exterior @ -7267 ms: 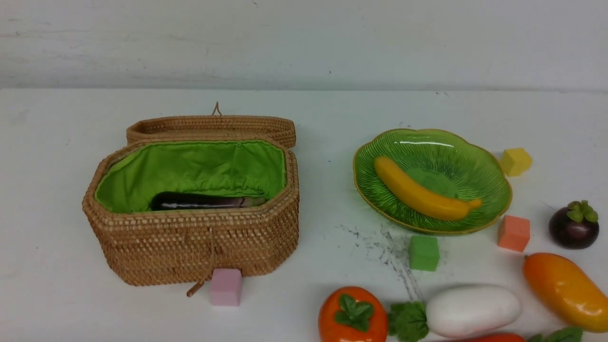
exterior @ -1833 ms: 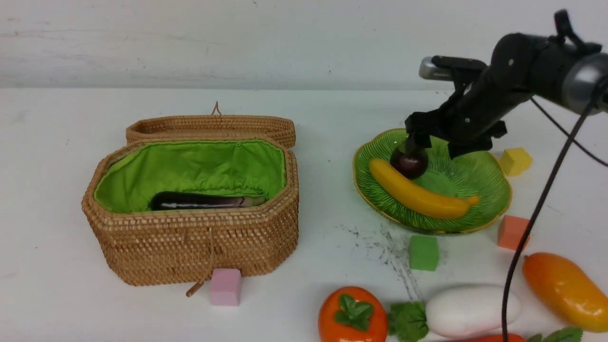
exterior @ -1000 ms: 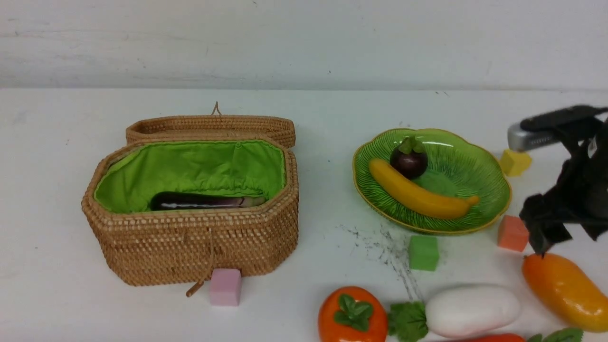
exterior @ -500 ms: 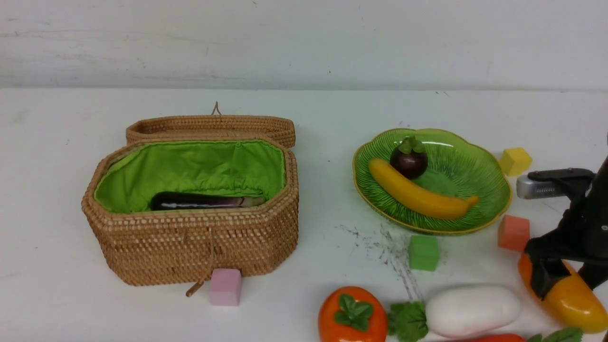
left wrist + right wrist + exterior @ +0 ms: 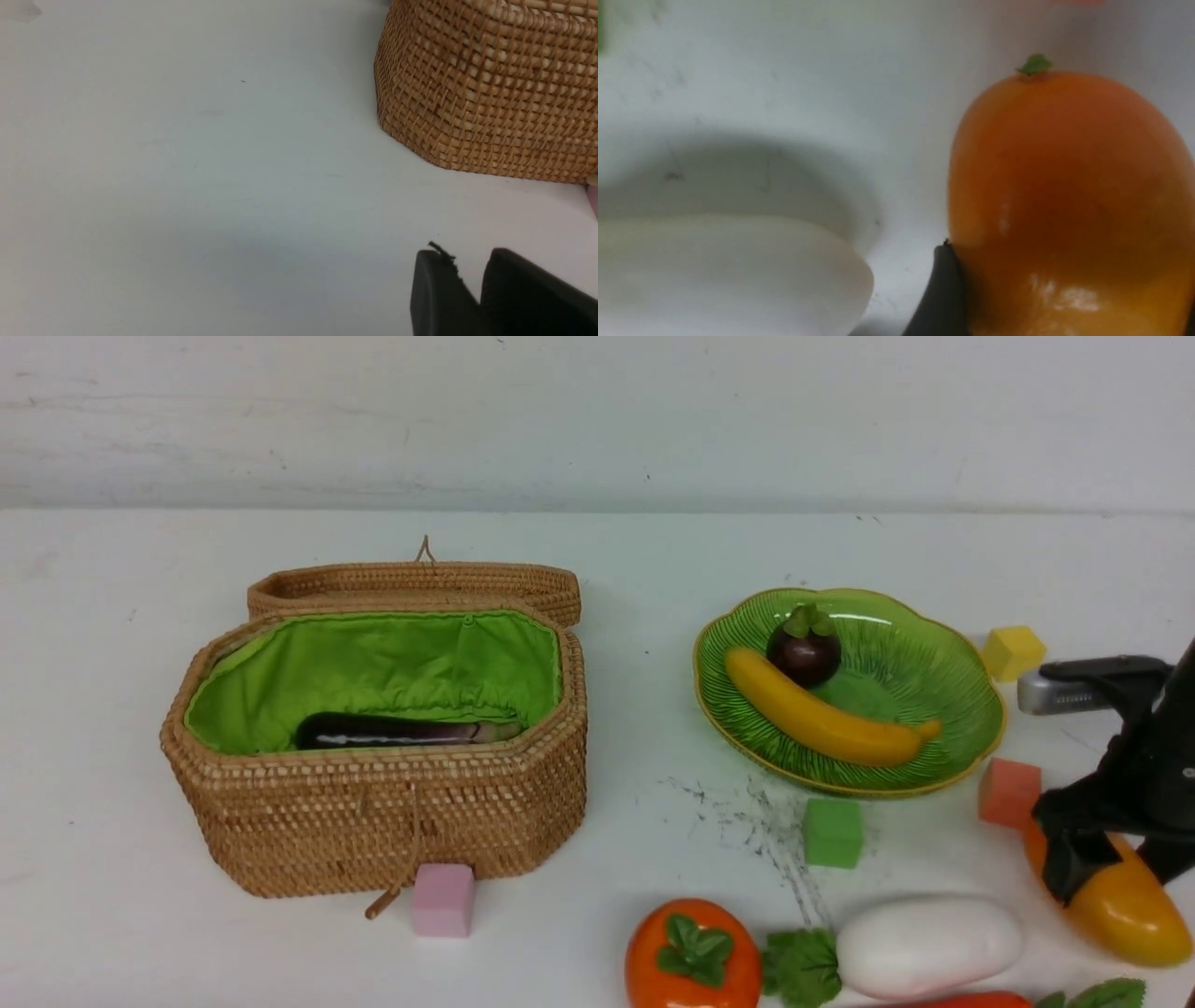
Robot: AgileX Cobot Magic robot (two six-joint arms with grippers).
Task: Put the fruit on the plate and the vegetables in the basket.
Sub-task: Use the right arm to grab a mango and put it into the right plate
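Betw. R pincer [image 5: 1116, 875] jaws: mango [image 5: 1128, 913]

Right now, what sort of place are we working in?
Most likely a lab test bench, not a kitchen: a white table against a plain wall, glossy toy produce like the mango, and loose coloured foam cubes.

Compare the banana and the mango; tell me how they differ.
Place: the banana lies in the green plate; the mango is held just above the white table. Shape: the banana is long, slim and curved; the mango is plumper and oval. Colour: the banana is plain yellow; the mango runs from orange to yellow. Contact: nothing grips the banana; the right pincer grips the mango. Both are glossy toy fruit.
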